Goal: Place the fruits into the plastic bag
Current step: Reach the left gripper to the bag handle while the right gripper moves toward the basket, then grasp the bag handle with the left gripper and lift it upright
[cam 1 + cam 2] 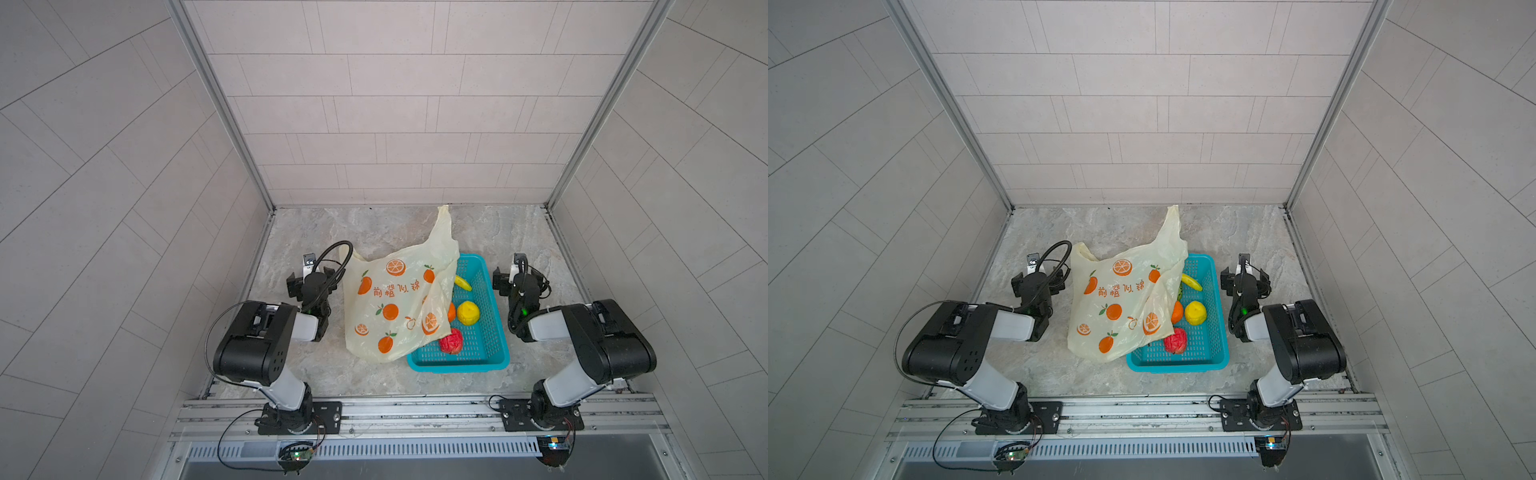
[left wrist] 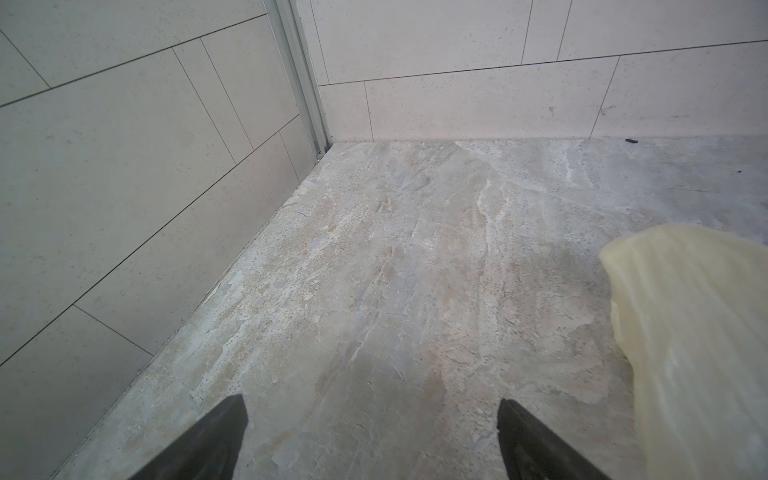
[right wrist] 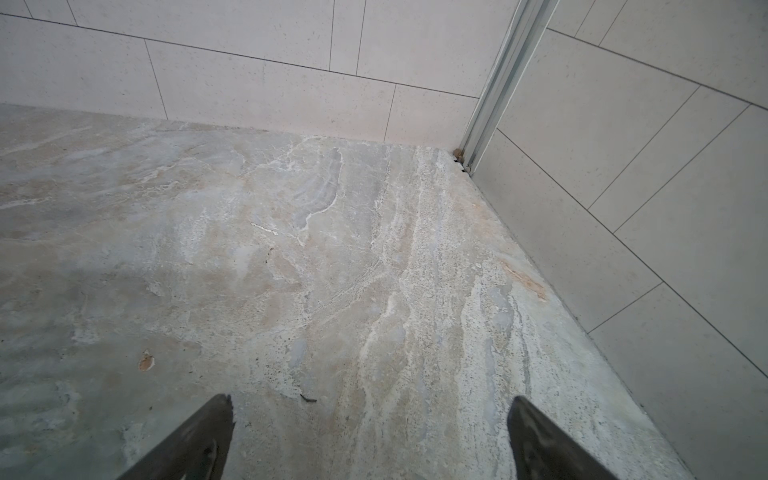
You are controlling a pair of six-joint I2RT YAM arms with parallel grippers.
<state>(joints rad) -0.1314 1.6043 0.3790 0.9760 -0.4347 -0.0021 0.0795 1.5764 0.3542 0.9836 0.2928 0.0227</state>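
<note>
The plastic bag [image 1: 395, 299] [image 1: 1121, 299], cream-yellow with orange prints, lies crumpled on the marble floor, its right side draped over a teal basket [image 1: 457, 366] [image 1: 1177, 366]. The fruits lie in the basket: a banana [image 1: 462, 283] [image 1: 1191, 281], a lemon [image 1: 468, 312] [image 1: 1195, 312], an orange piece [image 1: 451, 311] [image 1: 1177, 312] half under the bag, and a bumpy red ball [image 1: 451, 341] [image 1: 1175, 340]. My left gripper [image 1: 311, 272] [image 1: 1038, 277] [image 2: 372, 415] is open and empty, left of the bag, whose edge [image 2: 698, 332] shows beside it. My right gripper [image 1: 519, 276] [image 1: 1246, 277] [image 3: 370, 411] is open and empty, right of the basket.
Tiled walls close in the marble floor [image 1: 374, 232] at the back and on both sides, with metal corner posts [image 2: 305, 91] [image 3: 494, 91]. An aluminium rail [image 1: 415, 411] carrying both arm bases runs along the front edge.
</note>
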